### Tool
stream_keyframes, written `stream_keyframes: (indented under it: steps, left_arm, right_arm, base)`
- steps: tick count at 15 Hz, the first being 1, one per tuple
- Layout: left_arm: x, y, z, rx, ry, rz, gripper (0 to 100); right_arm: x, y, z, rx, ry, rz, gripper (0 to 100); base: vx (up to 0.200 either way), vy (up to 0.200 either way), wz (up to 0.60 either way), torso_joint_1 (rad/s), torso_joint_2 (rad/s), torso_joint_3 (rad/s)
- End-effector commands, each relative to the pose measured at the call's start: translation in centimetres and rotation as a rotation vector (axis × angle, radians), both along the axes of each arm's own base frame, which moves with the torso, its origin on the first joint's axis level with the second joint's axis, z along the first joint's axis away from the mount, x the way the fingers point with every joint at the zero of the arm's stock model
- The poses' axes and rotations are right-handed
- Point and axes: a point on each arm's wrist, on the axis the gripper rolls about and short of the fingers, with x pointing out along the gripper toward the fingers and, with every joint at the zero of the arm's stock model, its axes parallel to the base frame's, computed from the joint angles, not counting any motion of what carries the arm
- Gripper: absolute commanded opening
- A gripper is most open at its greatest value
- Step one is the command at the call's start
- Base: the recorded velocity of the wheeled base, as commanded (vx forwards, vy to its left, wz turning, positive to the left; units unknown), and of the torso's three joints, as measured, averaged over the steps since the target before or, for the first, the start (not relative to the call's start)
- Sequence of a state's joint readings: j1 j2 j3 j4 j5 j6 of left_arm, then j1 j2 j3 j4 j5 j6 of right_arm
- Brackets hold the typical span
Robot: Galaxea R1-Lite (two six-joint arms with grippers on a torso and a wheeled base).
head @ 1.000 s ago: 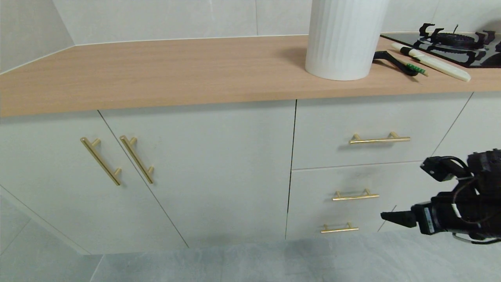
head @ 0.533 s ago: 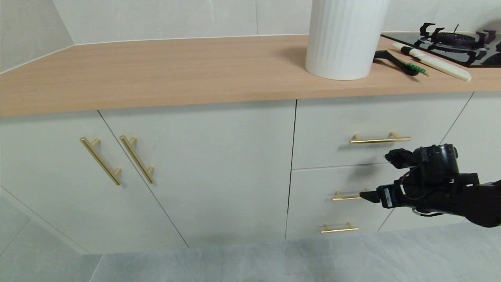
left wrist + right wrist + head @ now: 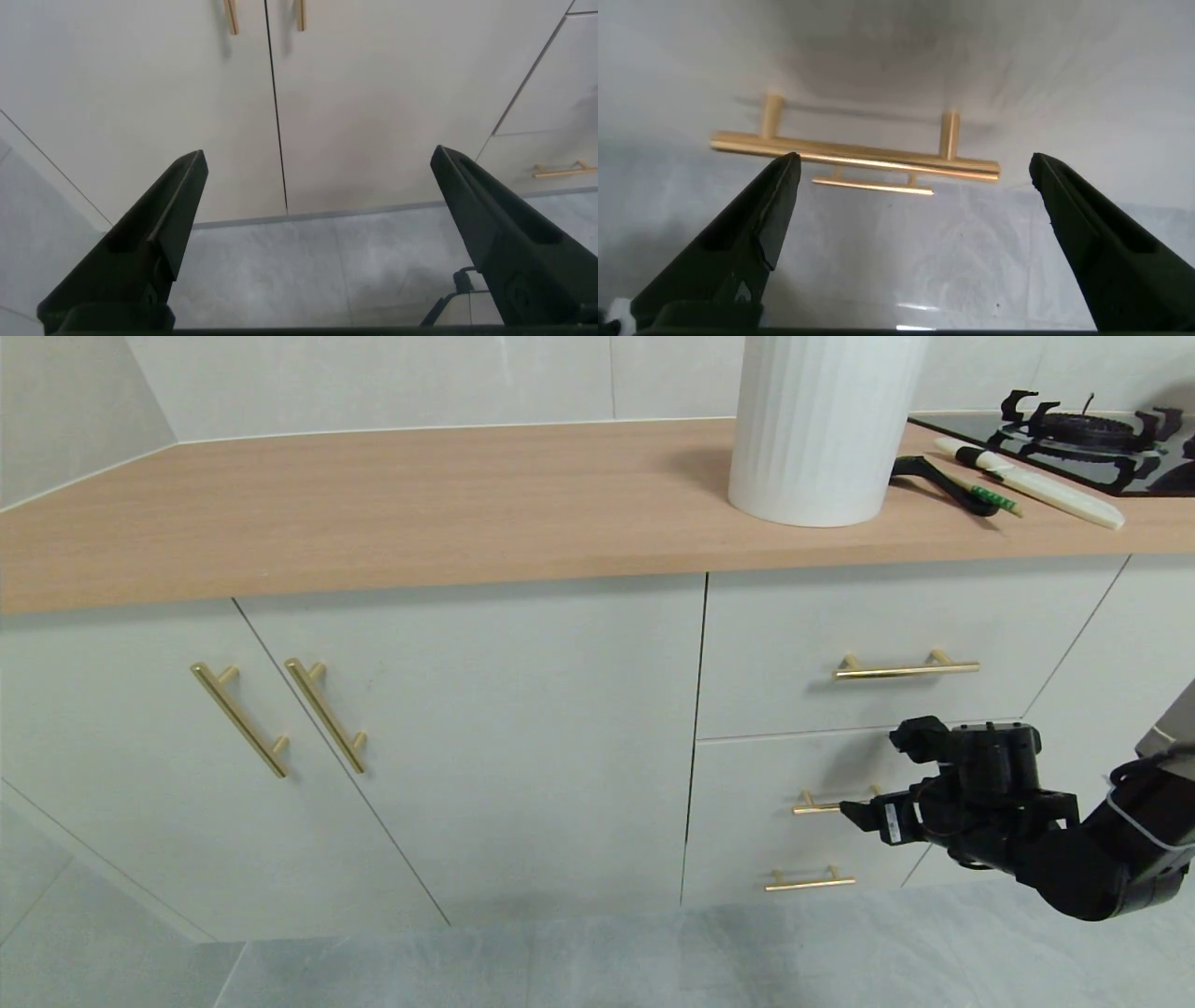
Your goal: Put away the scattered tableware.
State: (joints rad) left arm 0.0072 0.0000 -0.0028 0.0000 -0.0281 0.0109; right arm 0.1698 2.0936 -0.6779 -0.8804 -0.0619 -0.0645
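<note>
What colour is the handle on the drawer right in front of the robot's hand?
Shiny gold. The drawer handle shows best in the right wrist view.

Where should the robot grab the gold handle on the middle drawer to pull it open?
Probably mid-bar on the middle drawer handle, between its two posts. The bar lies level and stands off the drawer front, so the right pincer should come straight from the front, one finger over it, one under.

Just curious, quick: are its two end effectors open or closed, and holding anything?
Left end effector: open, empty.
Right end effector: open, empty, facing a drawer handle.
</note>
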Motion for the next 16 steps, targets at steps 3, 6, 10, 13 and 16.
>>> stream_keyframes:
  steps: [3, 6, 10, 13, 16]
  left_arm:
    - [0.0, 0.0, 0.0, 0.0, 0.001, 0.001, 100]
    - [0.0, 0.0, 0.0, 0.0, 0.001, -0.001, 100]
    - [0.0, 0.0, 0.0, 0.0, 0.001, -0.001, 100]
    - [0.0, 0.0, 0.0, 0.0, 0.001, 0.001, 100]
    - [0.0, 0.0, 0.0, 0.0, 0.001, -0.001, 100]
  right_arm:
    - [0.5, 0.1, -1.0, -0.002, 0.011, -0.001, 100]
    - [1.1, 0.4, -1.6, 0.002, -0.05, -0.019, 100]
    - [1.8, 0.9, -2.7, -0.024, -0.086, -0.063, 100]
    - [2.3, 1.0, -2.9, -0.022, -0.091, -0.068, 100]
    - [2.6, 0.9, -2.8, -0.02, -0.122, -0.092, 100]
  base:
    - [0.0, 0.0, 0.0, 0.0, 0.0, 0.0]
    - [0.0, 0.0, 0.0, 0.0, 0.0, 0.0]
    - [0.0, 0.0, 0.0, 0.0, 0.0, 0.0]
    - [0.0, 0.0, 0.0, 0.0, 0.0, 0.0]
    - [0.0, 0.0, 0.0, 0.0, 0.0, 0.0]
